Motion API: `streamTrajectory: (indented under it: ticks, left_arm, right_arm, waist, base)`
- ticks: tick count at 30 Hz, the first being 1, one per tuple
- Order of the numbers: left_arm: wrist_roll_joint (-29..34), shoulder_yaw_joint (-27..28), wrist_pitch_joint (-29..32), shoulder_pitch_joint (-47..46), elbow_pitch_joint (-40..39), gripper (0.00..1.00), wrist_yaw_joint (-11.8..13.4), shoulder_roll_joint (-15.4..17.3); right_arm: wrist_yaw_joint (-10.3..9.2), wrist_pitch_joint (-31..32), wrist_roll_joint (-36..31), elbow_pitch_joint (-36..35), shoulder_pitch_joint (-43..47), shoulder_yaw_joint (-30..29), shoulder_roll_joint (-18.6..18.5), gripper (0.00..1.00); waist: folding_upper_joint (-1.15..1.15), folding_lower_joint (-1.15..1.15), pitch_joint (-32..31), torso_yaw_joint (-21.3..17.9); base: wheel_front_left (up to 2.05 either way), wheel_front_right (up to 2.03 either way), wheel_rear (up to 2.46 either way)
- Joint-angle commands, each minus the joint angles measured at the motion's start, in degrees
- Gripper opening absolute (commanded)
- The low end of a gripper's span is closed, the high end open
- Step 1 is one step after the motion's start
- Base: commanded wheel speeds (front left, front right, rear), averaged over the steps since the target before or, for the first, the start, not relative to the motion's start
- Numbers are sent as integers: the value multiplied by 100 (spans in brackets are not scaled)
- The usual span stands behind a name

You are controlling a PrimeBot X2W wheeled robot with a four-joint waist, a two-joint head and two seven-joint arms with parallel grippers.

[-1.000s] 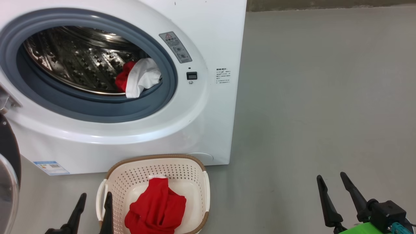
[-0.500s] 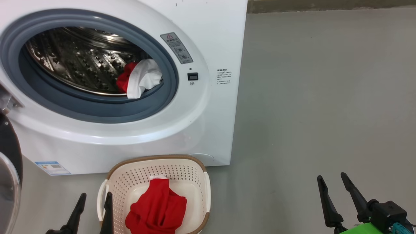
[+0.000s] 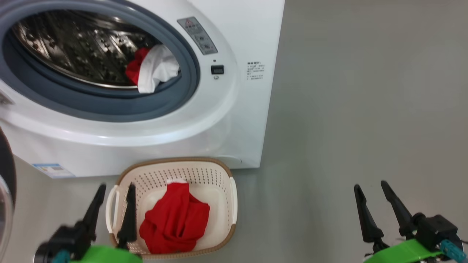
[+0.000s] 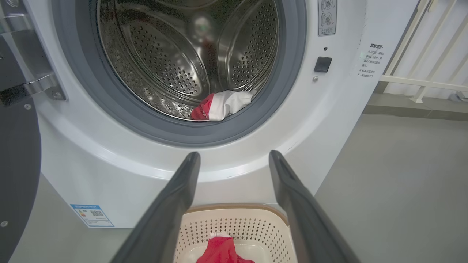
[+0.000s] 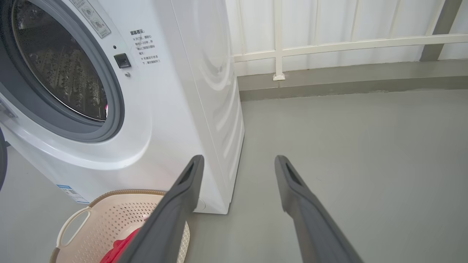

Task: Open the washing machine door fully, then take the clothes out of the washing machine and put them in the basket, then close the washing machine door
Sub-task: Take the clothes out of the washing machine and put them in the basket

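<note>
door: the washing machine door [image 3: 5, 190] was swung wide off to my left, just its black rim and a bit of glass at the edge of the head view, so I'd call that part sorted.

in the basket: one red garment [image 3: 174, 223] was sitting crumpled in the cream basket [image 3: 234, 199], which stood on the floor touching the foot of the washing machine [image 3: 234, 120].

in the drum: a white piece with some red fabric tucked behind it [image 4: 223, 105] lay at the front lip of the steel drum [image 4: 164, 65], right side, draped onto the grey rubber ring [image 3: 182, 91].

left fingers: my left gripper [image 3: 113, 210] was spread wide with nothing in it, hovering over the basket's left handle and pointing up at the opening in the left wrist view.

right fingers: my right gripper [image 3: 373, 210] was wide apart too and empty, over bare floor well clear of the machine.

step: I'd say mid-unload, one item moved and one bundle to go.

next: probably a left reach up and in over the rubber ring, fingers either side of the white fold, then pinch deep enough to catch the red bit too so nothing gets left behind.
</note>
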Motion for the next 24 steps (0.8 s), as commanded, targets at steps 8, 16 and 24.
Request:
streamTrajectory:
  ticks: [8,16,24]
  left_arm:
    - [-242,-186,-36,-1922,570,100,-30,554]
    - [-536,-298,-36,-3541,1532,100,-30,984]
    - [-1014,-815,-36,-5028,3007,100,-30,1536]
  right_arm:
    - [37,-37,-39,-233,-641,169,12,100]
    - [37,-37,11,-347,-1072,188,33,100]
    - [37,-37,228,-387,-1500,350,36,100]
  waist:
    - [0,0,1036,-147]
    - [0,0,1807,-374]
    - [0,0,2450,-721]
  base:
    - [0,0,0]
    - [0,0,0]
    - [0,0,0]
